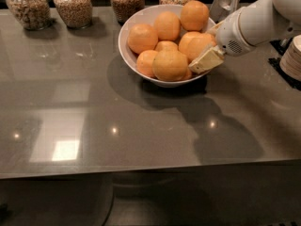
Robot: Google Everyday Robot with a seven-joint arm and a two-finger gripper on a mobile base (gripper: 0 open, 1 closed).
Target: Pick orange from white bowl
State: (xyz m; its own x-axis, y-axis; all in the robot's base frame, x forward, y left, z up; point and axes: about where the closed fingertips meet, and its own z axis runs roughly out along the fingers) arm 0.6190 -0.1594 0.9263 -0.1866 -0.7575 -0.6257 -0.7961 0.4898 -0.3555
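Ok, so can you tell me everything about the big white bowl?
The white bowl is round, wide and deep, and shiny like ceramic. It stands upright on the grey table, in front of the glass jars, and casts a dark shadow. Oranges are heaped up above its rim. The robot's pincer reaches in over its right edge, right by the oranges.

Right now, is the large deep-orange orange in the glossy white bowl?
In: orange lies among other oranges inside the bowl; gripper beside it.
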